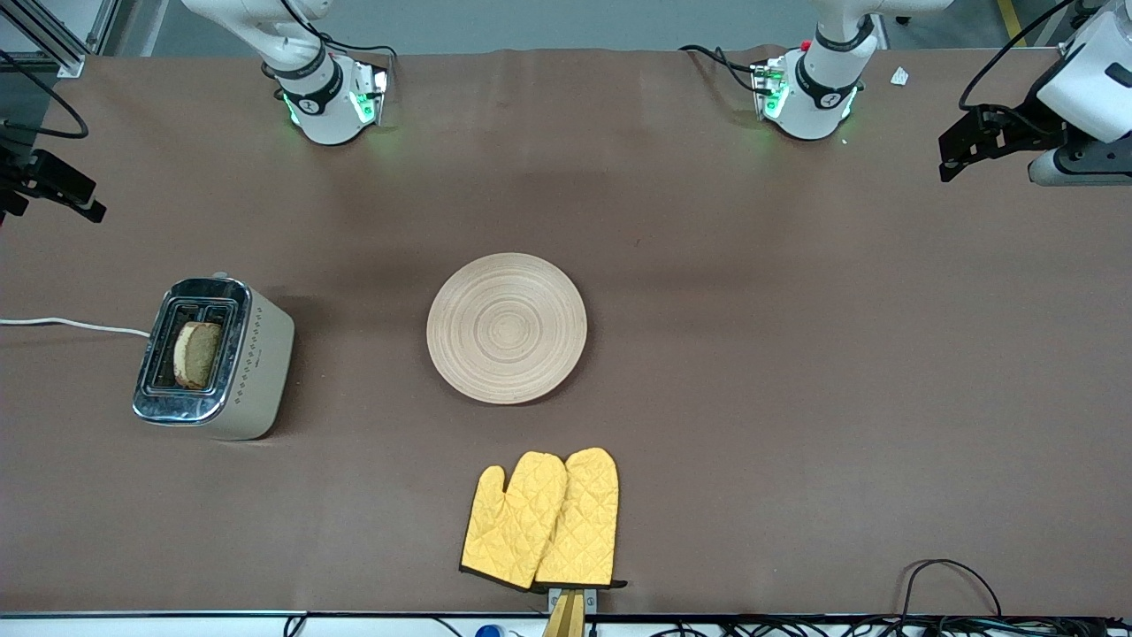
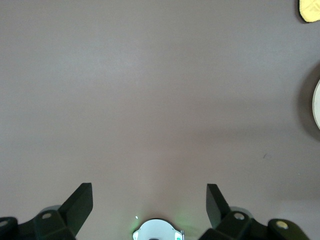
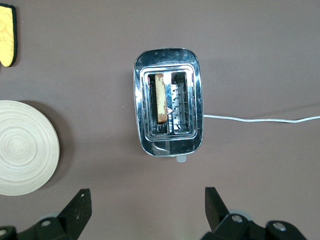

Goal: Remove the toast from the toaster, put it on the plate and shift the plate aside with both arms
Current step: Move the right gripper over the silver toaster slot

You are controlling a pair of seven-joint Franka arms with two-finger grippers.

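Observation:
The toast point(image 1: 196, 354) point(image 3: 160, 97) stands upright in one slot of the chrome toaster point(image 1: 252, 363) point(image 3: 167, 145) toward the right arm's end of the table. The round pale wooden plate point(image 1: 506, 327) point(image 3: 22, 147) lies bare at the table's middle; only its edge point(image 2: 317, 105) shows in the left wrist view. My right gripper point(image 3: 148, 197) hangs open and holds nothing, high above the cloth beside the toaster. My left gripper point(image 2: 149, 195) is also open and holds nothing, high over bare cloth at the left arm's end point(image 1: 964, 150).
Two yellow oven mitts point(image 1: 544, 520) point(image 3: 6, 35) point(image 2: 310, 10) lie side by side, nearer to the front camera than the plate. The toaster's white cord point(image 1: 71, 325) runs off the table's end. Brown cloth point(image 1: 796, 372) covers the table.

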